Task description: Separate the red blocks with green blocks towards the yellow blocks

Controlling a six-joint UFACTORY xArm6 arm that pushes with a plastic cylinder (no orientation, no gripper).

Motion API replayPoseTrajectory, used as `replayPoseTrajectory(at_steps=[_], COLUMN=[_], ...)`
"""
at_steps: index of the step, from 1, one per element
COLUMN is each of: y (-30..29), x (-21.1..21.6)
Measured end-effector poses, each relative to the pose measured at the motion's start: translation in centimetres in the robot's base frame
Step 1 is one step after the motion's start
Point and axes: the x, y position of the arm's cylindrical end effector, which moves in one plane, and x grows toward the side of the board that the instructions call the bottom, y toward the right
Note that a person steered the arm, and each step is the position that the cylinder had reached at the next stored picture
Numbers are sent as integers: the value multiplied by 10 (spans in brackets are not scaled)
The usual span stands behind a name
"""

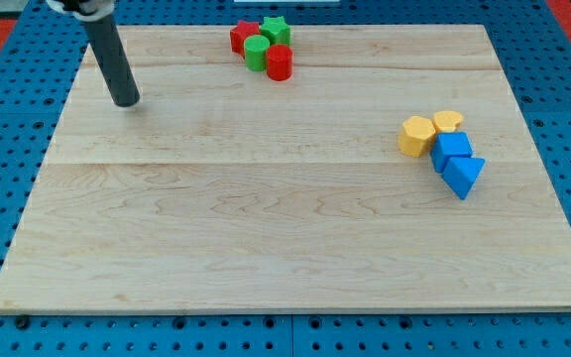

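A tight cluster sits at the view's top centre: a red star-like block (243,37), a green star (276,29), a green cylinder (257,54) and a red cylinder (280,62), all touching. At the view's right lie a yellow hexagon block (416,136) and a second yellow block (448,121). My tip (126,101) rests on the board at the view's upper left, well left of the red and green cluster and touching no block.
A blue cube (453,151) and a blue triangular block (463,176) touch the yellow blocks from below right. The wooden board (266,228) lies on a blue perforated table.
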Motion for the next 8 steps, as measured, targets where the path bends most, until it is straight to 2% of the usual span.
replayPoseTrajectory(at_steps=[2,3,5,7,8], y=[6,47,110,111,174], x=[-81,-102,-108,-129,-123])
